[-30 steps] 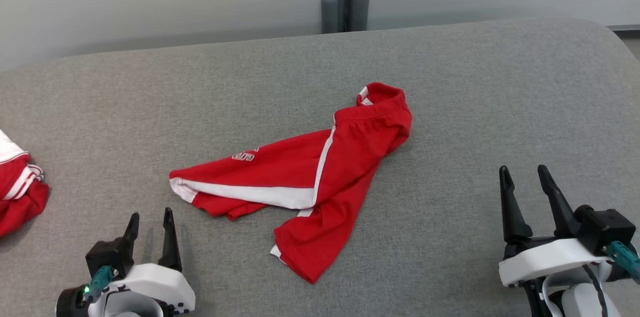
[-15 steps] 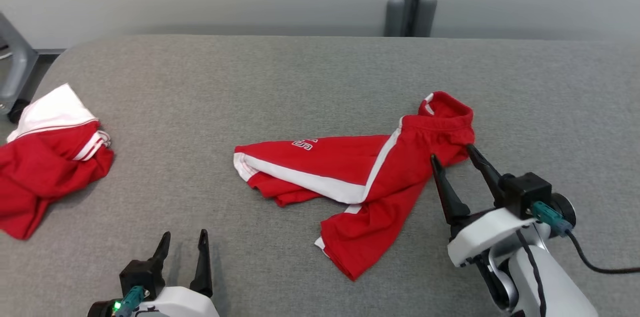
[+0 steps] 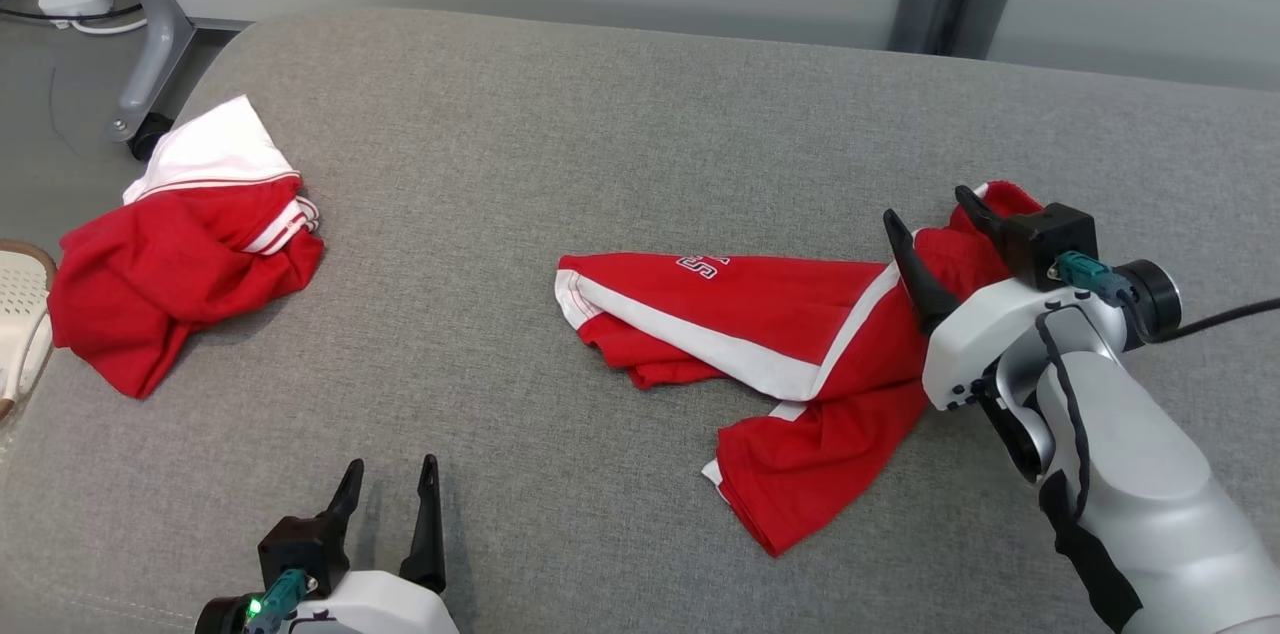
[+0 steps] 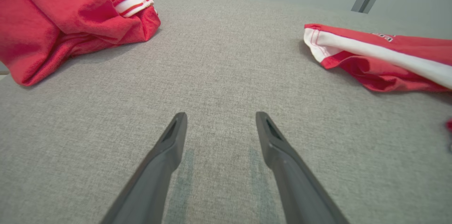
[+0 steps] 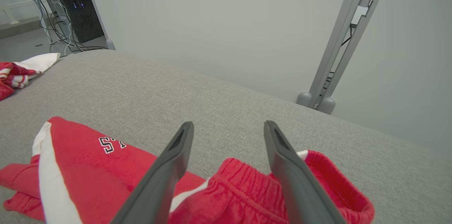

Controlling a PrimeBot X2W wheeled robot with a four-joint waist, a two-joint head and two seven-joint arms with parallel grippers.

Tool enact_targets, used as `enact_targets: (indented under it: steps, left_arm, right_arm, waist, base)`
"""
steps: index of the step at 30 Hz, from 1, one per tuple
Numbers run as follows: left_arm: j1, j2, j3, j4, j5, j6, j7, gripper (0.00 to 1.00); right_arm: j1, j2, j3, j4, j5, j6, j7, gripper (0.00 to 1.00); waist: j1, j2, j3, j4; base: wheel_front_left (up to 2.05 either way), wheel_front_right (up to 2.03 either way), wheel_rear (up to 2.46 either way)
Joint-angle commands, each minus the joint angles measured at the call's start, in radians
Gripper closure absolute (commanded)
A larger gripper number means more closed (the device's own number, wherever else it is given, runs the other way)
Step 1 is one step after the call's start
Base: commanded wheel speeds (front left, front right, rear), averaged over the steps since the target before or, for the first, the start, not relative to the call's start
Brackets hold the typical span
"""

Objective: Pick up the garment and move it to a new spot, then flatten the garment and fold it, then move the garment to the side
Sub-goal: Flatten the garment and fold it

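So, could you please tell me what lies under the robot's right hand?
The red shorts' waistband, resting on the grey cushion. The open right hand covers part of it.

Clear across the grey padded surface (image 3: 560, 134) between the crumpled red-and-white heap (image 3: 180, 264) near the left edge and the red garment (image 3: 760, 334) right of centre. Unobstructed, too, ahead of the spread left gripper (image 3: 392, 462) and along the whole far strip. Blocked at right by the right gripper (image 3: 924, 204), fingers wide apart over the waistband end. Beyond the far edge, hemmed by a grey post (image 3: 945, 4); off the left corner, by a wheeled frame leg (image 3: 150, 44).
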Motion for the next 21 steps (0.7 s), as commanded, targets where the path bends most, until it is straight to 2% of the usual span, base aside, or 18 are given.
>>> enact_targets:
  steps: [1,5,11,12,13,14,15,16,21]
  left_arm:
    - [-0.006,0.004,-0.002,-0.003,-0.009,0.008,-0.002,0.00]
    - [-0.009,0.004,-0.007,-0.005,-0.013,0.010,-0.002,0.00]
    - [-0.022,0.004,-0.006,-0.001,-0.016,0.014,-0.002,0.00]
    - [-0.025,0.004,-0.006,-0.001,-0.014,0.013,-0.002,0.00]
    - [-0.028,0.004,-0.006,-0.001,-0.012,0.013,-0.002,0.00]
    - [-0.030,0.004,-0.007,-0.001,-0.013,0.013,-0.002,0.00]
    - [-0.033,0.004,-0.009,-0.001,-0.014,0.014,-0.002,0.00]
    - [-0.035,0.004,-0.011,-0.002,-0.015,0.015,-0.002,0.00]
    - [-0.028,0.004,-0.003,-0.001,-0.014,0.011,-0.002,0.00]
  right_arm:
    - [-0.021,-0.011,0.004,0.020,0.007,0.000,-0.001,0.00]
    - [-0.036,-0.012,0.017,0.058,0.028,0.000,0.009,0.00]
    - [-0.027,-0.016,0.092,0.101,0.090,0.000,0.065,0.00]
    - [-0.028,-0.016,0.109,0.104,0.100,0.000,0.080,0.22]
    - [-0.031,-0.017,0.124,0.104,0.116,0.000,0.090,0.53]
    - [-0.032,-0.018,0.140,0.100,0.130,0.000,0.099,0.67]
    - [-0.033,-0.020,0.154,0.096,0.146,0.000,0.107,0.92]
    - [-0.031,-0.021,0.166,0.091,0.164,0.000,0.114,1.00]
    - [-0.005,-0.042,0.216,0.058,0.236,0.000,0.096,1.00]
  waist:
    - [0.0000,0.0000,0.003,0.001]
    - [0.0000,0.0000,0.005,-0.004]
    - [0.0000,0.0000,0.009,-0.030]
    - [0.0000,0.0000,0.010,-0.034]
    - [0.0000,0.0000,0.011,-0.037]
    - [0.0000,0.0000,0.011,-0.040]
    - [0.0000,0.0000,0.012,-0.042]
    - [0.0000,0.0000,0.012,-0.044]
    - [0.0000,0.0000,-0.008,-0.060]
  base:
    - [0.00,0.00,0.00]
    - [0.00,0.00,0.00]
    - [0.00,0.00,0.00]
    - [0.00,0.00,0.00]
    - [0.00,0.00,0.00]
    - [0.00,0.00,0.00]
    - [0.00,0.00,0.00]
    - [0.00,0.00,0.00]
    - [0.00,0.00,0.00]
